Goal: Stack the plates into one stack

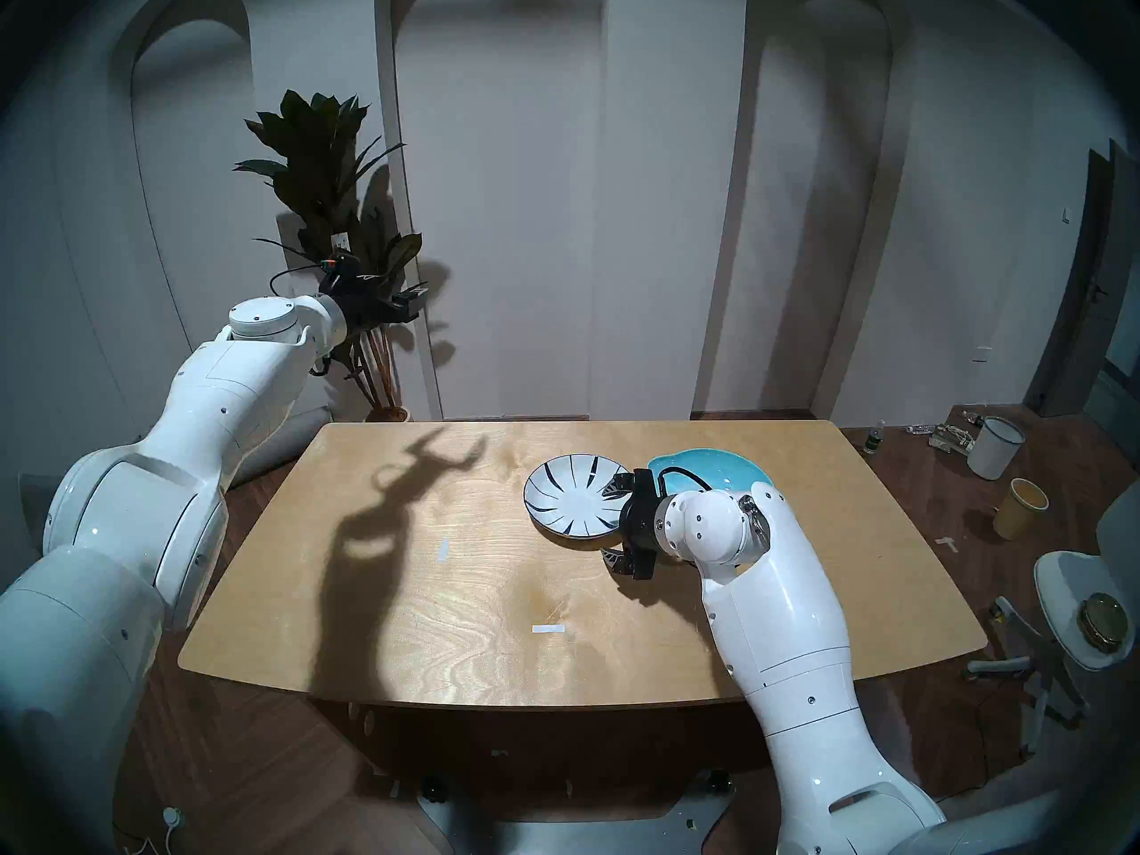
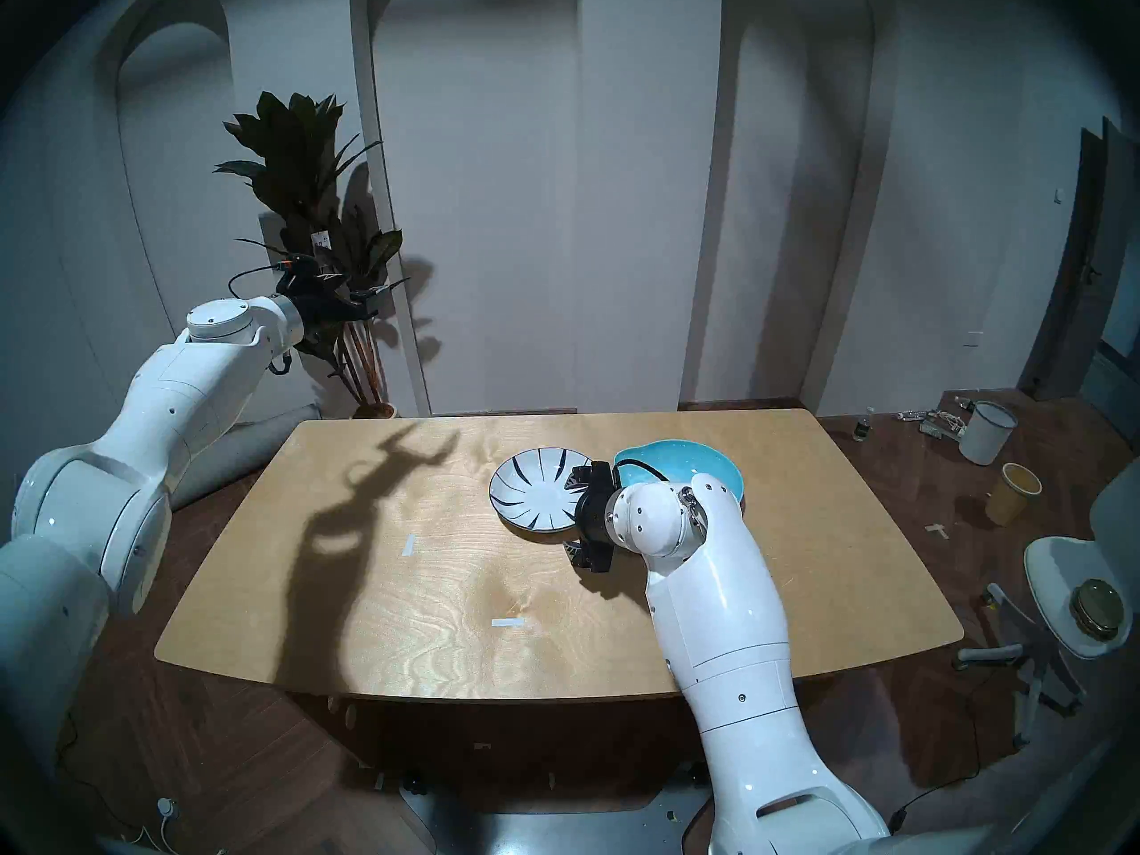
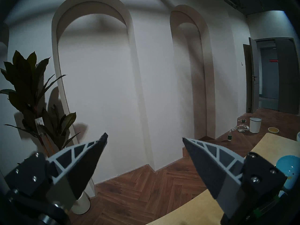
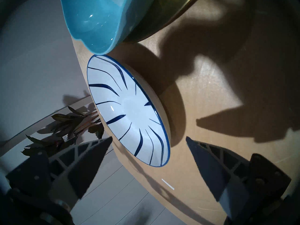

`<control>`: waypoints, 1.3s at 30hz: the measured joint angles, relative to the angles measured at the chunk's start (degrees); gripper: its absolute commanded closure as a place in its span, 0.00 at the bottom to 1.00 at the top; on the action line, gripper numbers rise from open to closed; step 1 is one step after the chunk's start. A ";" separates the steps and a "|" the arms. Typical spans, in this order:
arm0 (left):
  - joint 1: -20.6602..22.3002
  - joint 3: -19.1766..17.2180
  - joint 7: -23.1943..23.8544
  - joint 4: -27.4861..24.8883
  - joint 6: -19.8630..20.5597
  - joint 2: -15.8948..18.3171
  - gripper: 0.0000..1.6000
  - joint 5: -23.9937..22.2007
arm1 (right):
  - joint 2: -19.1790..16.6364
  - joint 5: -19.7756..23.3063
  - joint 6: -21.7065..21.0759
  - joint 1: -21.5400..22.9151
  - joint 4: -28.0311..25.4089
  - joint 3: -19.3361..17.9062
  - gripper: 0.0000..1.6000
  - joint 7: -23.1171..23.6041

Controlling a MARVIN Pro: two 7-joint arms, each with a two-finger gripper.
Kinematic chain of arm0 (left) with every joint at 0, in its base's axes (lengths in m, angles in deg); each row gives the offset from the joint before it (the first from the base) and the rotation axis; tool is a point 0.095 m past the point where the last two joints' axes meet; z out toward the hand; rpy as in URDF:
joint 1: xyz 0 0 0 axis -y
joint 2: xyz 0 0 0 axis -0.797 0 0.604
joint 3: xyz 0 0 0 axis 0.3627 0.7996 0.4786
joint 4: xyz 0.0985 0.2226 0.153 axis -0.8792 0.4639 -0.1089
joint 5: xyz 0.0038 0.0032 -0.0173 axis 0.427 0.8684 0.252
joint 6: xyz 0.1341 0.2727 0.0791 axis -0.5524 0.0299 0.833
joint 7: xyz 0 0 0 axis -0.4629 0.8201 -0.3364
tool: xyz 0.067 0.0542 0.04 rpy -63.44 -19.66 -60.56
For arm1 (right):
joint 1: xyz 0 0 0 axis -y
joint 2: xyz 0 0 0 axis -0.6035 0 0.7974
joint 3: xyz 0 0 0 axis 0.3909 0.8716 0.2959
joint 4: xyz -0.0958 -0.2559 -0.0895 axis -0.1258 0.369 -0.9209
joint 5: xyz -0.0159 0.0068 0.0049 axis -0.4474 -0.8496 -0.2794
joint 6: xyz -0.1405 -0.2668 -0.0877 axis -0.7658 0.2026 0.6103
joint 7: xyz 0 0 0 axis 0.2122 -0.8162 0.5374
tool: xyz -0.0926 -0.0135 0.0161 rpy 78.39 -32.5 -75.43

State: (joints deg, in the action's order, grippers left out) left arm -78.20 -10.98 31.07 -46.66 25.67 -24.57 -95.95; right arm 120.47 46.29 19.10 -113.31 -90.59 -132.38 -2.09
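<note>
Between the spread fingers of the right pincer (image 4: 148, 139) we find the near rim of the striped plate (image 4: 129, 109); the jaws stand wide and hold nothing, one finger over the plate, the other over bare bench (image 1: 432, 588) beside it. We judge this a lineup for a rim grasp, not yet made. The plate is round, shallow, glossy white with dark-blue radial strokes and a blue edge line, resting flat on the wood; glazed and thin-lipped, it looks slippery to pinch.

Just beyond it, rim nearly touching rim, sits the turquoise plate (image 4: 95, 20), wavy-edged and glazed. It lies on the gold plate (image 4: 162, 18), a shiny metal dish showing only at the wrist view's top. We take these two as the stack begun, the striped plate as the one outstanding.

Farther out, the bench is pale plywood with rounded corners and two white tape marks. The left pincer (image 3: 144, 139) is held high and level, jaws wide and empty, facing the wall near a plant (image 1: 333, 175), clear of the work.
</note>
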 measured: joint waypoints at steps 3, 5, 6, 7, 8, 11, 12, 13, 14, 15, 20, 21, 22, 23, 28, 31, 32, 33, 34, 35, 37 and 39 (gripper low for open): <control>0.01 -0.01 0.00 0.01 -0.01 -0.01 0.00 0.03 | -0.12 0.00 -0.73 1.24 2.38 0.00 0.00 0.75; 0.01 -0.02 0.00 0.02 -0.01 -0.02 0.00 0.05 | -0.18 0.00 -1.14 1.91 3.58 0.02 0.00 1.12; 0.01 -0.03 0.00 0.02 -0.01 -0.02 0.00 0.05 | -0.21 0.00 -1.33 2.19 4.05 0.04 0.00 1.28; 0.01 -0.03 0.00 0.03 -0.02 -0.03 0.00 0.06 | -0.25 0.00 -1.61 2.65 4.80 0.09 0.00 1.53; 0.01 -0.03 0.00 0.03 -0.02 -0.03 0.00 0.06 | -0.26 0.00 -1.74 2.86 5.13 0.10 0.00 1.65; 0.02 -0.05 0.00 0.04 -0.02 -0.04 0.00 0.08 | -0.32 0.00 -2.29 3.80 6.67 0.12 0.00 2.22; 0.02 -0.05 0.00 0.05 -0.02 -0.04 0.00 0.09 | -0.35 0.00 -2.49 4.11 7.22 0.12 0.00 2.43; 0.02 -0.05 0.00 0.06 -0.03 -0.04 0.00 0.10 | -0.37 0.02 -2.70 4.47 7.86 0.12 0.00 2.68; 0.03 -0.06 0.00 0.07 -0.03 -0.05 0.00 0.10 | -0.38 0.03 -2.81 4.63 8.16 0.12 0.00 2.80; 0.03 -0.06 0.01 0.08 -0.04 -0.05 0.00 0.11 | -0.39 0.06 -3.04 4.95 8.80 0.12 0.00 3.03; 0.04 -0.07 0.02 0.14 -0.05 -0.07 0.00 0.14 | -0.38 0.13 -3.53 5.82 10.73 0.13 0.00 3.79; 0.05 -0.08 0.02 0.15 -0.06 -0.08 0.00 0.15 | -0.36 0.16 -3.61 6.01 11.13 0.13 0.00 3.99; 0.05 -0.08 0.02 0.15 -0.06 -0.08 0.00 0.15 | -0.34 0.18 -3.64 6.09 11.29 0.13 0.00 4.07; 0.05 -0.09 0.02 0.17 -0.07 -0.09 0.00 0.16 | -0.32 0.24 -3.70 6.23 11.51 0.12 0.00 4.21; 0.07 -0.10 0.02 0.21 -0.09 -0.11 0.00 0.19 | -0.15 0.73 -3.95 6.70 12.07 0.07 0.00 4.45; 0.08 -0.11 0.03 0.23 -0.10 -0.12 0.00 0.21 | -0.01 1.11 -3.98 6.86 12.16 0.00 0.00 4.42; 0.08 -0.11 0.03 0.25 -0.10 -0.12 0.00 0.21 | 0.05 1.29 -4.00 6.90 12.16 -0.03 0.00 4.35; 0.09 -0.11 0.03 0.26 -0.11 -0.13 0.00 0.22 | 0.11 1.46 -4.00 6.93 12.16 -0.05 0.00 4.26; 0.09 -0.12 0.03 0.27 -0.11 -0.13 0.00 0.23 | 0.15 1.59 -4.00 6.94 12.15 -0.06 0.00 4.18; 0.10 -0.12 0.03 0.30 -0.12 -0.14 0.00 0.24 | 0.20 1.77 -4.01 6.94 12.14 -0.07 0.00 4.02; 0.11 -0.12 0.04 0.34 -0.13 -0.15 0.00 0.25 | 0.26 2.02 -4.01 6.93 12.07 -0.10 0.00 3.62; 0.12 -0.13 0.04 0.37 -0.15 -0.15 0.00 0.27 | 0.31 2.28 -4.01 6.89 12.02 -0.15 0.00 3.17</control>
State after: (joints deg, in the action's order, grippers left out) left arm -78.09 -11.11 31.12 -46.29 25.52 -24.73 -95.69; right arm 120.78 48.56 15.09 -106.42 -78.57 -132.53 1.08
